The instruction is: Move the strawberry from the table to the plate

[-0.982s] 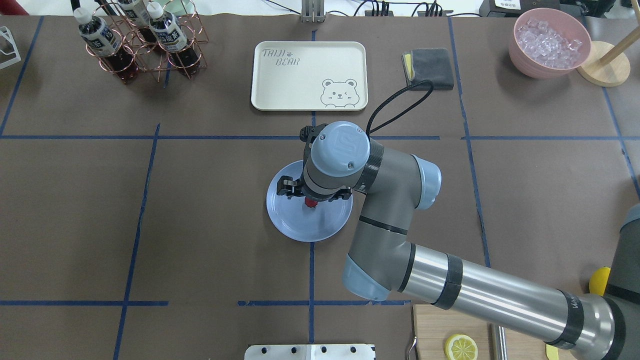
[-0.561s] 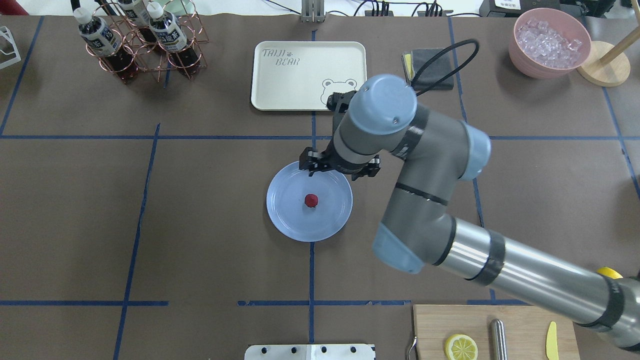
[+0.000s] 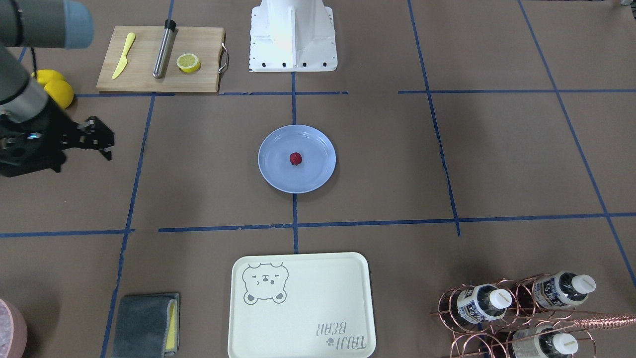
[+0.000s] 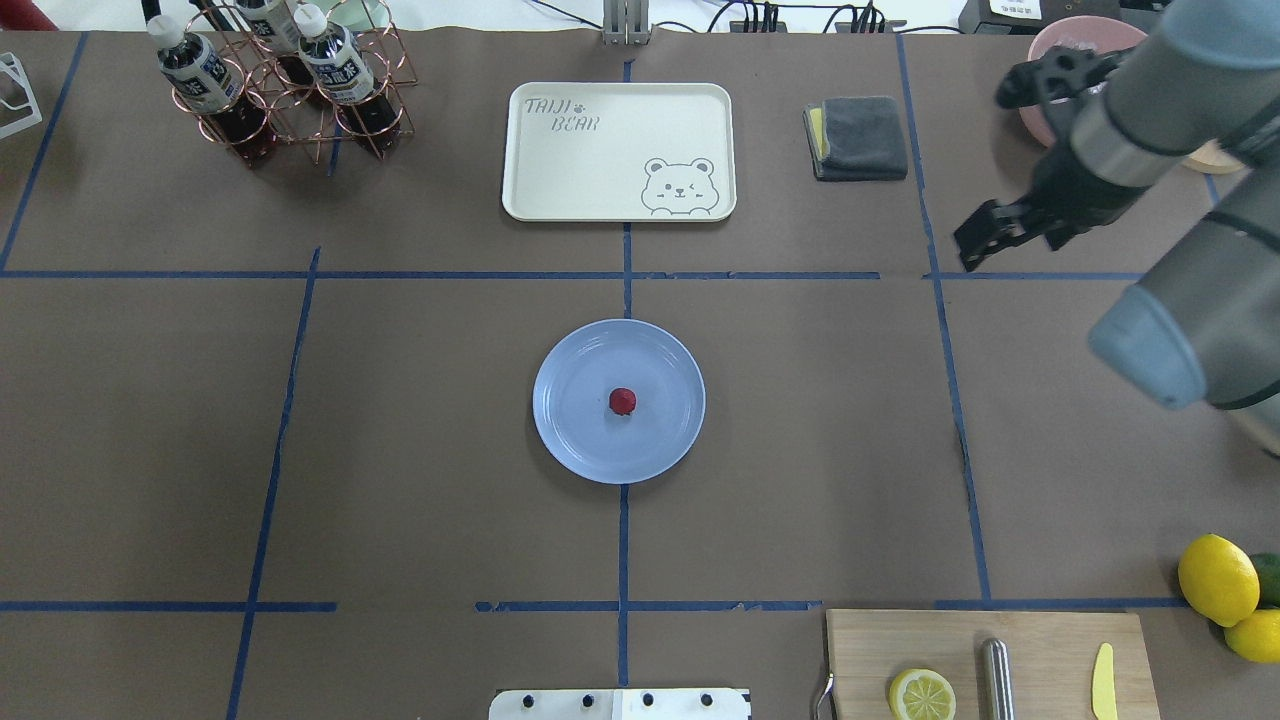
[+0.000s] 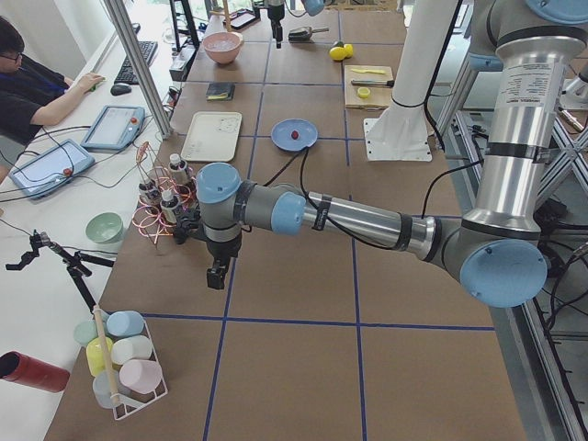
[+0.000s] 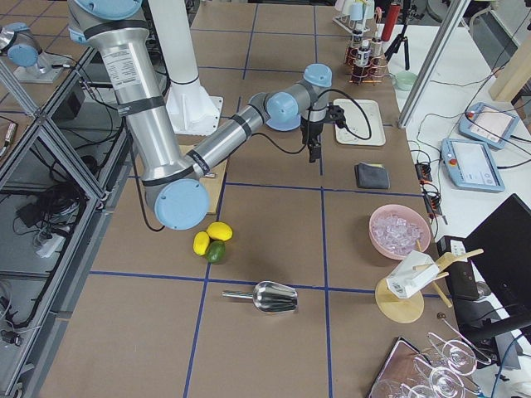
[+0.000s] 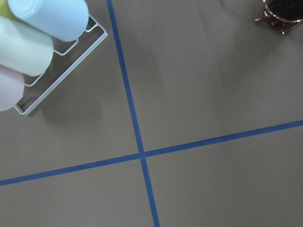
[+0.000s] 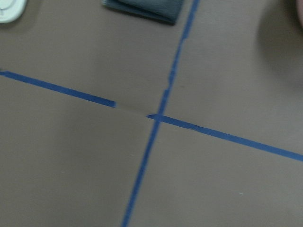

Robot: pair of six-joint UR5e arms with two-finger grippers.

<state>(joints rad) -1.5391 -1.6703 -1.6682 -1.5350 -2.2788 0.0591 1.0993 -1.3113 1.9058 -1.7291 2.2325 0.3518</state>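
Spreading the jaws wide on the right gripper (image 4: pixel 1040 225) and gripping nothing at all, showing one black finger (image 4: pixel 975 240) jutting sideways from the wrist and hiding the other behind the arm. Hanging high above the table (image 4: pixel 400 450), right over a blue tape line, near the folded grey cloth (image 4: pixel 860 138) and well apart from the plate (image 4: pixel 570 445). Looking down through the right wrist camera on a tape crossing and a corner of that cloth, all somewhat blurred.

And there, lying on the plate close to its middle, touching nothing else: the strawberry (image 4: pixel 622 401), small and dark red. Finding the plate squarely on the centre tape line, with the cream bear tray (image 4: pixel 600 150) beyond it.

Turning to the left gripper (image 5: pixel 217 274): pointing straight down over the table's left end, hovering just beside the copper rack of bottles (image 5: pixel 147 219). Failing to make out open or closed there, catching it only from the side camera and getting nothing from the left wrist view but crossed tape lines and pastel cups (image 7: pixel 28 47) in a white wire rack (image 7: pixel 71 65).

Spotting, at the near right edge, a wooden cutting board (image 4: pixel 870 650) carrying a lemon half (image 4: pixel 922 694), a metal rod (image 4: pixel 995 680) and a yellow knife (image 4: pixel 1102 682), with whole lemons (image 4: pixel 1217 578) just beside it.
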